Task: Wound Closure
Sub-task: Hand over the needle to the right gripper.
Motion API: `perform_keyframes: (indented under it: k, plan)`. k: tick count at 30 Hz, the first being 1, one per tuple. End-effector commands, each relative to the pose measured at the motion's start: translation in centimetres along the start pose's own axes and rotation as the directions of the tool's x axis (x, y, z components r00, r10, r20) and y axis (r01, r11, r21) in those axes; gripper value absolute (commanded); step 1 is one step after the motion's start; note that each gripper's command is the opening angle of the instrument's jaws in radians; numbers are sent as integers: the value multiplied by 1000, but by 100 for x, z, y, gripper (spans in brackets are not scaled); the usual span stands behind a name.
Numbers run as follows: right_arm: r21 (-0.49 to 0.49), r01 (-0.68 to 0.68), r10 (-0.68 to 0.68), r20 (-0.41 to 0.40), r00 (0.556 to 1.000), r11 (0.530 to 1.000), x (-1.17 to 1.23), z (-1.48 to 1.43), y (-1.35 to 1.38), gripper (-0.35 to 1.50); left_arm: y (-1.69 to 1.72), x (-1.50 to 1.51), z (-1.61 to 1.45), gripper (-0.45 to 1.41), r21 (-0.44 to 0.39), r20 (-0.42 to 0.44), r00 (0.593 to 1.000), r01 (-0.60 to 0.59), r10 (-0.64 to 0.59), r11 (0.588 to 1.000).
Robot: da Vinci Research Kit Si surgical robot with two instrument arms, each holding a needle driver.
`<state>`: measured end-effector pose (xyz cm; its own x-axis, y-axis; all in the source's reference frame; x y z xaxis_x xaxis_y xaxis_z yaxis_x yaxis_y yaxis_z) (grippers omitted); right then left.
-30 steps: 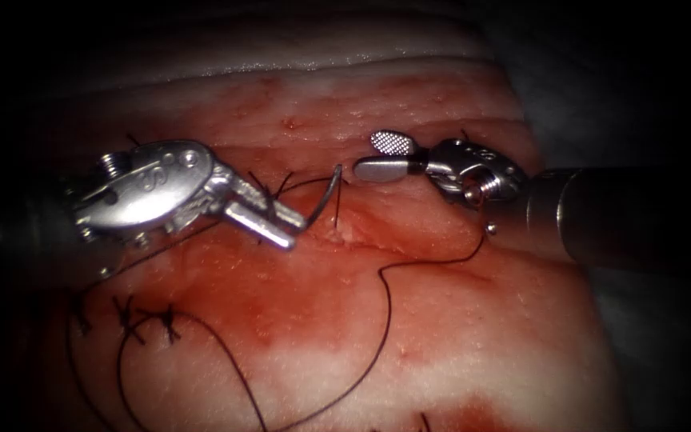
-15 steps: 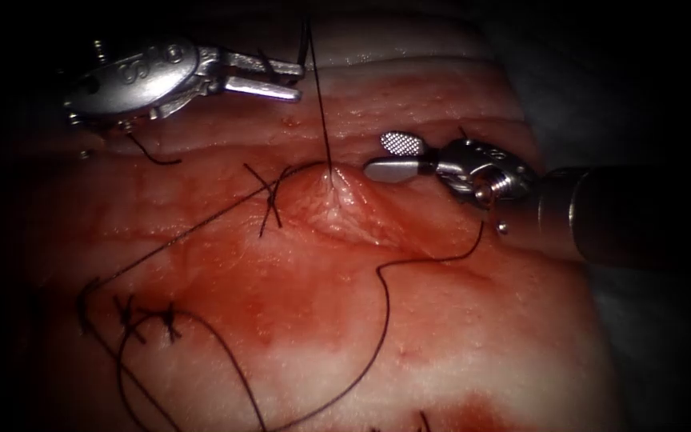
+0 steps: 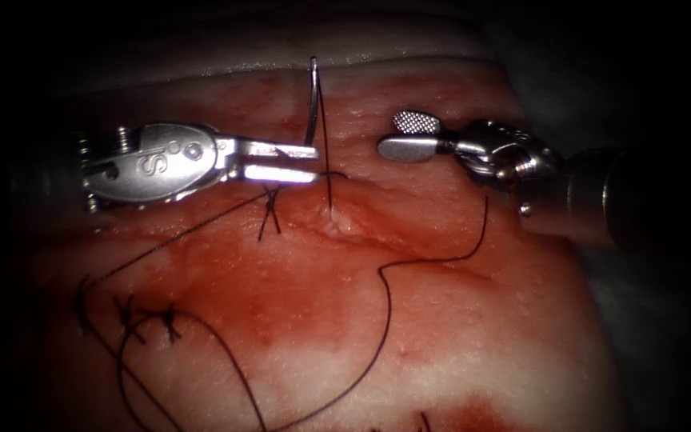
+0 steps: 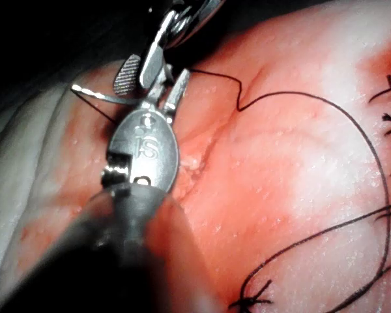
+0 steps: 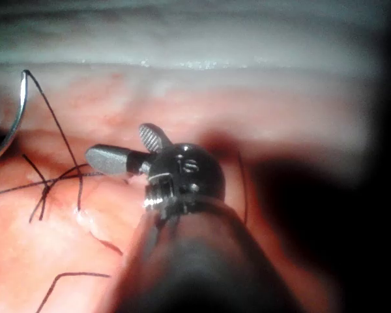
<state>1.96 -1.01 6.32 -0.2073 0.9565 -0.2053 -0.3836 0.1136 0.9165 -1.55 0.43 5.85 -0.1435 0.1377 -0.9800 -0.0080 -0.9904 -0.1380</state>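
Note:
My left tool [image 3: 311,161] is shut on the curved needle [image 3: 312,104] near its lower end, just above the cut [image 3: 377,238]. The needle stands free of the tissue [image 3: 441,336], rising from the jaws. Dark thread [image 3: 323,136] runs from the needle's upper end down into the tissue beside the cut. My right tool [image 3: 389,134] hovers open to the right of the needle and holds nothing. The left wrist view shows the left tool [image 4: 166,98] gripping the needle [image 4: 98,96]. In the right wrist view the right tool [image 5: 117,142] stands open, with the needle [image 5: 16,117] beyond it.
A crossed stitch [image 3: 269,212] sits just below the left jaws, and tied stitches [image 3: 147,320] lie lower left. A long slack thread loop [image 3: 381,320] curves over the tissue below the cut. Red fluid [image 3: 305,296] stains the tissue around the cut.
The left tool drew the needle out of the tissue and up toward the top of the view, then came back down toward the cut with it. The right tool drifted slightly right and up.

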Motion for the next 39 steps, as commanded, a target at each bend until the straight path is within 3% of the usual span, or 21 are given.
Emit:
perform_keyframes:
  k: [1,4,9,17,24,27,39]
  plan:
    - [33,-53,52,21,998,998,-4,10,-7,123,9,-9,11,-45,3,9,1000,-27,27,1000]
    - [58,-93,91,44,995,994,-8,11,-12,118,19,-14,15,-45,7,17,999,-43,42,999]
    - [84,-174,169,73,983,981,-17,12,-23,125,39,-25,23,-45,19,42,995,-93,92,996]
    - [120,-259,244,125,962,958,-31,17,-44,128,47,-38,34,-45,68,115,979,-175,166,982]
    - [128,-299,284,120,951,946,-33,25,-48,131,49,-45,38,-45,82,148,969,-210,196,974]
    - [124,-299,287,110,952,946,-32,26,-48,121,51,-46,42,-45,86,165,961,-240,224,967]
    - [134,-364,346,139,928,922,-38,37,-56,118,57,-45,46,-45,86,186,947,-281,262,956]
